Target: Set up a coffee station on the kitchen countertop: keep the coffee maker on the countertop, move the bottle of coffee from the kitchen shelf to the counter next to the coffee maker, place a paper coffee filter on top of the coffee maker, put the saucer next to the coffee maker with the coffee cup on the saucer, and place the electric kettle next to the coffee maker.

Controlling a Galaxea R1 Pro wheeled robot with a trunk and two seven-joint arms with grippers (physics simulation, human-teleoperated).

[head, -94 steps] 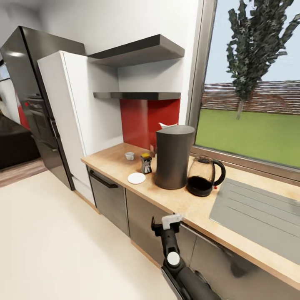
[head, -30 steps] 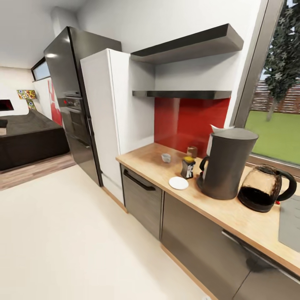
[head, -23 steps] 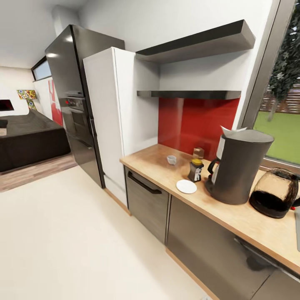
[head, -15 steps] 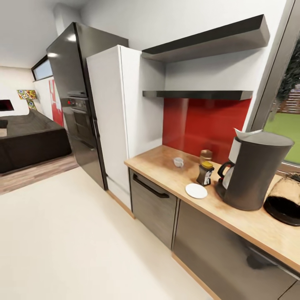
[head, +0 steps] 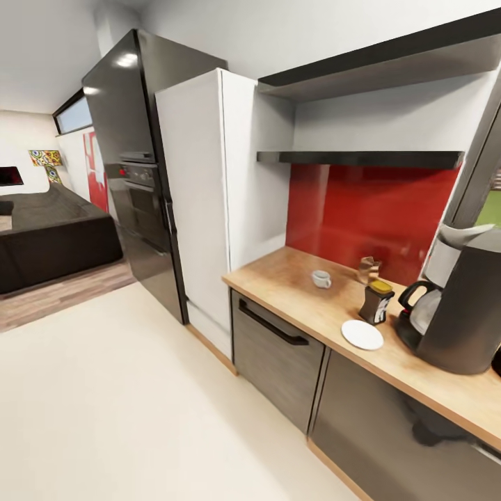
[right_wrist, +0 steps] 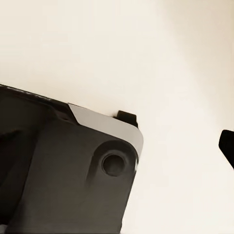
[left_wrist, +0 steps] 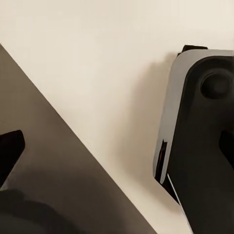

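The dark grey coffee maker (head: pixel 463 306) stands on the wooden countertop (head: pixel 285 275) at the right edge of the head view, with a pale paper filter (head: pixel 451 234) showing at its top. Left of it stands the bottle of coffee (head: pixel 376 302) with a yellow lid. The white saucer (head: pixel 362 335) lies in front of the bottle, bare. Farther left the small white coffee cup (head: pixel 321 279) sits on the wood, apart from the saucer. The kettle is out of view. My left gripper (left_wrist: pixel 117 151) and right gripper (right_wrist: pixel 117 146) hang open and empty over the floor beside my base.
Two dark wall shelves (head: pixel 348 158) hang above the counter before a red backsplash. A white tall cabinet (head: pixel 202 195) and a black fridge-oven unit (head: pixel 132 174) stand left of the counter. A dark sofa (head: pixel 49 236) lies far left. Cream floor (head: pixel 125 403) spreads before the cabinets.
The whole head view has swung left and closer: the counter things slid right, the kettle left the frame, the right arm dropped out of sight. The things themselves have not moved.
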